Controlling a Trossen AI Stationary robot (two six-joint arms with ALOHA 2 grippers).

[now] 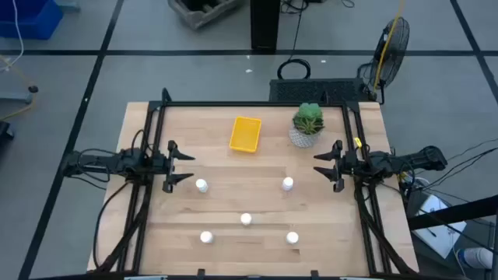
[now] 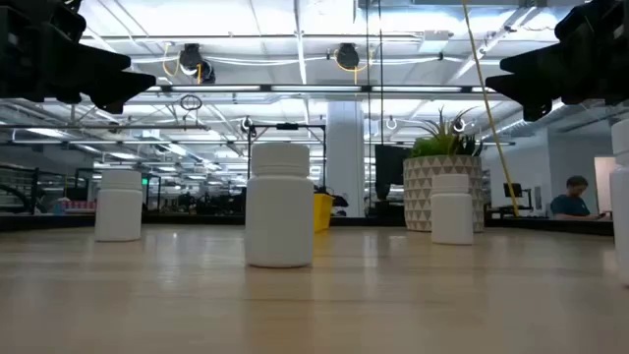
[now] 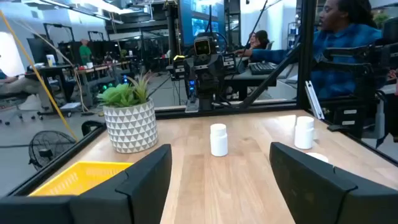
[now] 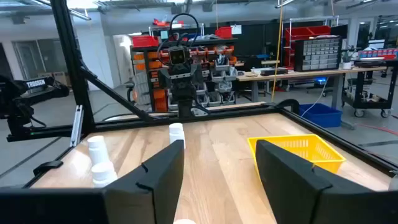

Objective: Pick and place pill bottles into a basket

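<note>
Several small white pill bottles stand upright on their bases on the wooden table: two in a middle row (image 1: 201,185) (image 1: 288,183), one nearer (image 1: 246,219), and two by the near edge (image 1: 206,236) (image 1: 292,238). The yellow basket (image 1: 246,134) lies on the table toward the far edge. My left gripper (image 1: 191,167) hovers open at the table's left side and points level toward the right. The nearest bottle stands just right of its near fingertip. My right gripper (image 1: 315,165) hovers open at the right side, facing the left one. Neither has anything between its fingers (image 3: 155,171) (image 4: 168,163).
A white patterned pot with a green plant (image 1: 308,124) stands right of the basket near the far edge. A black frame (image 1: 257,105) runs along the table's far edge and down both sides. People sit beyond the table in the left wrist view.
</note>
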